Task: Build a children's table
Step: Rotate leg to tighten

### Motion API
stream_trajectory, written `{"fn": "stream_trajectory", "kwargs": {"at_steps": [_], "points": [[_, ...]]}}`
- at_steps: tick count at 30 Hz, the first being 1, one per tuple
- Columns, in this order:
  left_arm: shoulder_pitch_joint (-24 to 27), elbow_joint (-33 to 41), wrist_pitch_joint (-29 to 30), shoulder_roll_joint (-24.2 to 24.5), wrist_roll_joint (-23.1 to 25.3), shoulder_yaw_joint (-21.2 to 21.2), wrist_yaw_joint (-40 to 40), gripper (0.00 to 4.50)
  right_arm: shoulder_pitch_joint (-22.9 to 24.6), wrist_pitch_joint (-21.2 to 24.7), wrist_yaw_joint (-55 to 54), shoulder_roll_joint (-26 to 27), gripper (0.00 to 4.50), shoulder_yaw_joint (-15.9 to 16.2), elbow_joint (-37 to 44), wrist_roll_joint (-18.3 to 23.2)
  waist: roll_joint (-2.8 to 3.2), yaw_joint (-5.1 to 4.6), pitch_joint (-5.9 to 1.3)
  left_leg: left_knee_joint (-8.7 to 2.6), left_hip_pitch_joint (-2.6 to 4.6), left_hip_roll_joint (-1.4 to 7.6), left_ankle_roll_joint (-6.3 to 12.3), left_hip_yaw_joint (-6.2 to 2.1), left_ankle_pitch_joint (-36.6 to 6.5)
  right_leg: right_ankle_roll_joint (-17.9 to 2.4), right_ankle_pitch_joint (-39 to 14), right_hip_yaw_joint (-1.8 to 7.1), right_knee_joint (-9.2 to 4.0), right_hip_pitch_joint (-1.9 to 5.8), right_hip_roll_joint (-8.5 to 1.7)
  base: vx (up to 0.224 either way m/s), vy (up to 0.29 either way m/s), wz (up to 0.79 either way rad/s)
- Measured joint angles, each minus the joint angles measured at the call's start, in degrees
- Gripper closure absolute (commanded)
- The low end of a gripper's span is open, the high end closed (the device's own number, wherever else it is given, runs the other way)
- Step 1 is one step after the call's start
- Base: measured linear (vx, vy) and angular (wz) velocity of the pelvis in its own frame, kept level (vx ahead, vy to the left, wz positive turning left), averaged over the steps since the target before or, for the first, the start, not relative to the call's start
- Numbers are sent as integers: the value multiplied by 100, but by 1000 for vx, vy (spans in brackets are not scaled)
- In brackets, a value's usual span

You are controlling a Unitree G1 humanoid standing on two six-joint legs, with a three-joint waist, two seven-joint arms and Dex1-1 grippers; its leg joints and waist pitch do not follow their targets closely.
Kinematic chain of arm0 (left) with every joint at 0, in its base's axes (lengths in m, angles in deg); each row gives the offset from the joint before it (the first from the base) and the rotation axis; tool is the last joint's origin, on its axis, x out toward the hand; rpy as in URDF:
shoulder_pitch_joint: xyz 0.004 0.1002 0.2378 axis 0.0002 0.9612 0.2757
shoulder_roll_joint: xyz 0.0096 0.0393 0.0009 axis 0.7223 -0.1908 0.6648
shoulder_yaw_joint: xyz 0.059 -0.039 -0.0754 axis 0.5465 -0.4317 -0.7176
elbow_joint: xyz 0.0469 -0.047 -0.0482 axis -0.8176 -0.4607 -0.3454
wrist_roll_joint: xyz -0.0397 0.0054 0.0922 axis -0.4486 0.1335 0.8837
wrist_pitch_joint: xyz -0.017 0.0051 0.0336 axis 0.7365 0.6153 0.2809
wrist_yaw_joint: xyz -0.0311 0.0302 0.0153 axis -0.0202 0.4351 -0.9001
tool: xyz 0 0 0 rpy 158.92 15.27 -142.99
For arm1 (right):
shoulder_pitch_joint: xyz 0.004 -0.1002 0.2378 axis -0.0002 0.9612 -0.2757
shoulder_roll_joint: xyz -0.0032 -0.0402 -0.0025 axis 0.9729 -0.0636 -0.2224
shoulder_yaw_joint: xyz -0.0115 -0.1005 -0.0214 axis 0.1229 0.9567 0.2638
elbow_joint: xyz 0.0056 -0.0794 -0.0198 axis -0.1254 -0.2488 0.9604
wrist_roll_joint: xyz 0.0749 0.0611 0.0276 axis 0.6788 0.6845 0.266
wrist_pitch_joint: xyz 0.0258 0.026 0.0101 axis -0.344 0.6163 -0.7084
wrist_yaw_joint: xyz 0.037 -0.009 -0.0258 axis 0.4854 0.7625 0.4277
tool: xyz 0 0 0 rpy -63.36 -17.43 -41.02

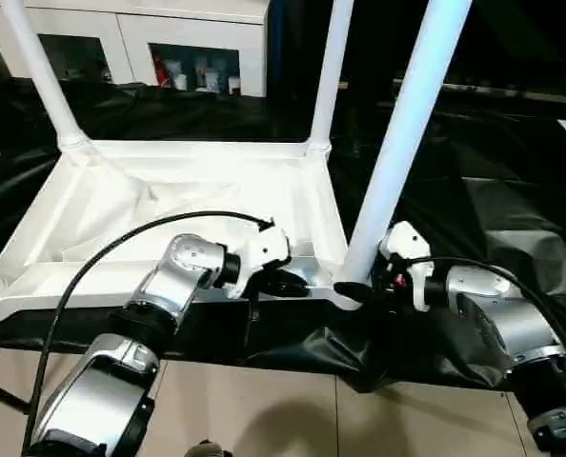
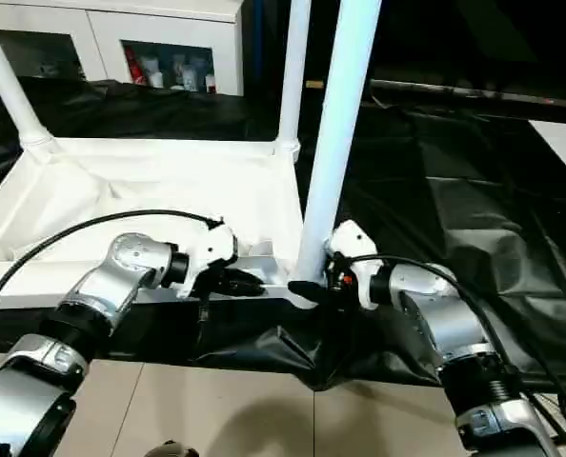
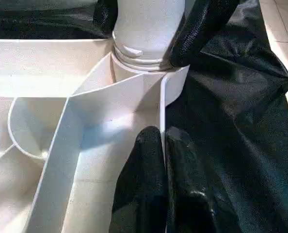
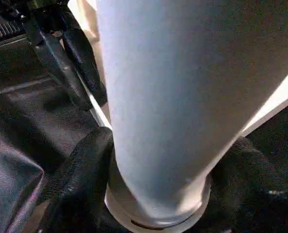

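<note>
My right forearm reaches in low from the right, and its right gripper (image 2: 307, 290) clasps the base of the near-right leg (image 1: 402, 143), which stands upright in its corner socket. My left arm angles in from the left; the left gripper (image 3: 163, 145) pinches the tabletop (image 1: 197, 190) near rim, fingers nearly together. The tabletop lies upside down on black cloth (image 1: 512, 209).

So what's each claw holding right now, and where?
Right claw grips the near leg at its base by the socket; left claw pinches the tabletop's near rim.
</note>
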Motion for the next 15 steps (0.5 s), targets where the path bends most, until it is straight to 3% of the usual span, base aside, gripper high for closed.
{"fn": "stream_trajectory", "kwargs": {"at_steps": [8, 15], "points": [[-30, -74, 82, 10, 22, -53, 316, 450, -46, -53, -502, 455, 196, -268, -323, 26, -18, -65, -7, 7, 9, 2, -1, -2, 0, -1, 2, 1, 12, 3, 2, 0, 0, 0], [-748, -1236, 321, -763, 306, -202, 2237, 450, -545, 119, -3702, 1948, 202, -1136, -1192, 5, -24, -210, -10, 11, 21, -2, -5, -4, 1, -5, 32, 4, 2, 4, 0, 0, 0, 0]]}}
